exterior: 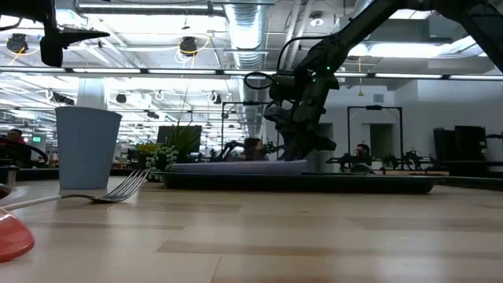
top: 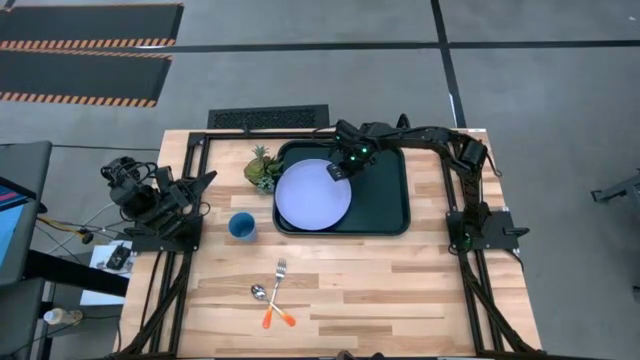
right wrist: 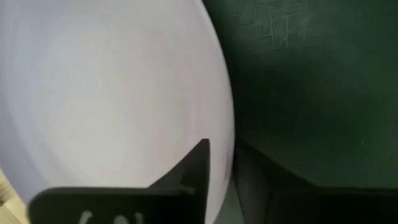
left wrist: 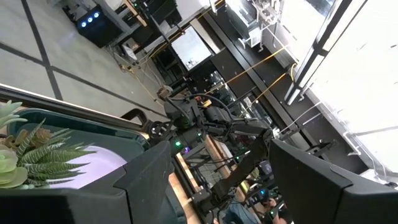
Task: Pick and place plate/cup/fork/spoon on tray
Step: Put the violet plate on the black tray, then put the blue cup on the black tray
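The wooden desk (top: 400, 290) carries everything, with a dark arm mounted at each side. The right arm reaches from its base across the far edge and bends down over the tray (top: 385, 200), a dark green-black rectangle lying toward the far middle of the desk. The plate (top: 312, 196) lies in the tray's left half, its left edge overhanging the tray's rim. The right gripper (top: 338, 171) sits at the plate's far right edge, one finger above the rim and one below it, opening to let the plate (right wrist: 112, 87) go. The left arm is folded back at the desk's left side, its gripper (top: 203, 180) held off the surface with fingers (left wrist: 146, 180) spread apart. A small green plant ornament (top: 263, 168) stands just beside the tray's left far corner. The cup (top: 241, 226) stands upright on the bare desk, near the plate's left edge but apart from it. Closer to the front, the fork (top: 277, 287) and spoon (top: 268, 300) lie crossed, their orange handles pointing to the near edge.
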